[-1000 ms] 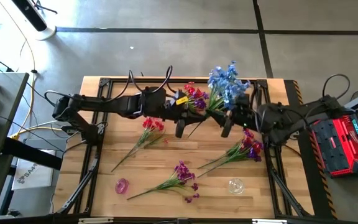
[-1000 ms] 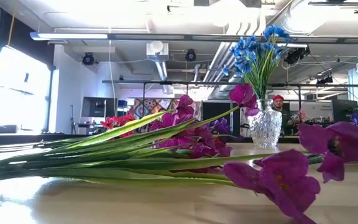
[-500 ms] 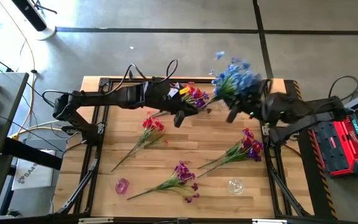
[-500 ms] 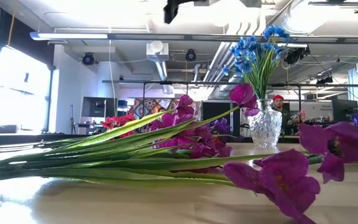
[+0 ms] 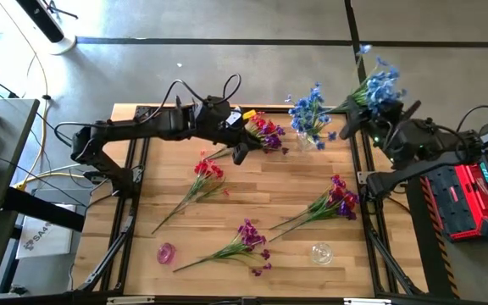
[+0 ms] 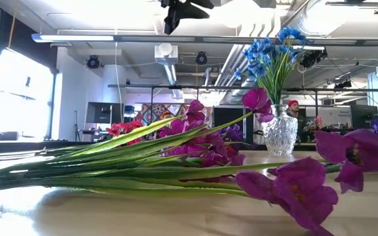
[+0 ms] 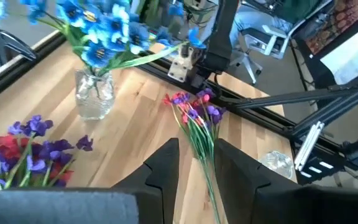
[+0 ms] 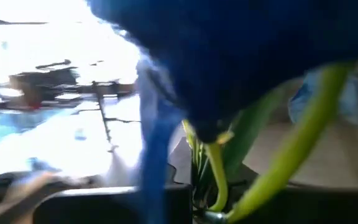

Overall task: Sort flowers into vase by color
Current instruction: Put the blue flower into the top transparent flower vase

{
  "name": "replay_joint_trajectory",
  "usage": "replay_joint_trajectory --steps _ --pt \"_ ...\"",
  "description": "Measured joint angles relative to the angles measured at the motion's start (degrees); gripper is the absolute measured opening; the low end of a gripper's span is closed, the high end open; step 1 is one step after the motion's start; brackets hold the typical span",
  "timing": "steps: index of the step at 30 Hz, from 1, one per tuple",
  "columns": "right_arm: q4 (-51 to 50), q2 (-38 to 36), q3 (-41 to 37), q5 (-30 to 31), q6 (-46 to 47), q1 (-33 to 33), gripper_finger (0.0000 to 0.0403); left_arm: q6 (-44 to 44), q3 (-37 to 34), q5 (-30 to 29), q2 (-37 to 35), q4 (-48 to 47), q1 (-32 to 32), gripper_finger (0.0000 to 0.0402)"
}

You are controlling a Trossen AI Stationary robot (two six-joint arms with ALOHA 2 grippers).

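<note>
Three sprays on wood table; right claw clamps blue flowers; left claw apart

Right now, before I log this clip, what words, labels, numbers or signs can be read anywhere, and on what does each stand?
"SA4": dark letters on the white box on the floor left of the table; partly cut off, a doubtful reading.
Yellow tag on the left arm: too small to read.
Red case right of the table: its markings are too small to read.
Nothing readable in the low view or either wrist view.
</note>
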Motion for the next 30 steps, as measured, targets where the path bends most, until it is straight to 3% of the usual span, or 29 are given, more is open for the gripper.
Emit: replay_joint_trajectory --steps 3,6,13,17,20,30 --pt "-3.8 -0.1 0.0 7.9 -4.0 0.0 0.0001 0.0 0.0 0.0 0.0 -0.3 0.7 0.0087" --pt "-11.1 -0.7 0.0 10.6 -0.9 -0.9 0.0001 0.0 0.0 0.0 0.0 -0.8 1.2 0.0087" --pt "-46.8 -3.8 0.0 2.1 38.7 -7.6 0.0000 -0.2 0.0 0.0 0.0 -3.1 2.0 0.0087" --pt "-59.7 -3.4 -0.4 -1.7 50.0 -9.7 0.0000 -0.1 0.0 -0.2 0.0 -3.2 1.9 0.0087" --pt "-59.0 -3.8 -3.3 -3.8 50.9 -9.8 0.0000 0.9 0.0 -0.3 0.0 -3.2 2.3 0.0087" --pt "-38.2 -3.9 -18.7 -9.0 49.3 -12.7 0.0000 0.8 0.0 -0.7 0.0 -3.1 2.8 0.0087"
